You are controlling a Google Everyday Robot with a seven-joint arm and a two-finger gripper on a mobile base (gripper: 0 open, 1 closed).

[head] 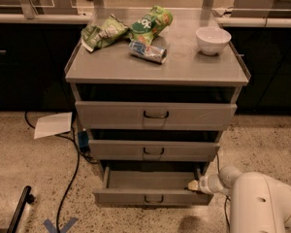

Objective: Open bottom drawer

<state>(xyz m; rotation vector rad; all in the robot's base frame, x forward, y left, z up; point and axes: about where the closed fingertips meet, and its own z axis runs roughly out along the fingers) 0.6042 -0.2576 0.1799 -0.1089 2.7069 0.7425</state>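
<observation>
The bottom drawer (153,197) of the grey cabinet is pulled out, its grey floor showing behind the low front with a small black loop handle (153,199). The middle drawer (153,150) and the taller top drawer (155,114) stand above it, pushed in further. My gripper (194,185) reaches from the white arm at the lower right and sits at the right end of the bottom drawer, at its front edge.
On the cabinet top (111,67) lie two green snack bags (102,33), a crushed can (146,51) and a white bowl (213,40). A sheet of paper (53,124) and black cables (70,169) lie on the speckled floor at left. Dark counters stand behind.
</observation>
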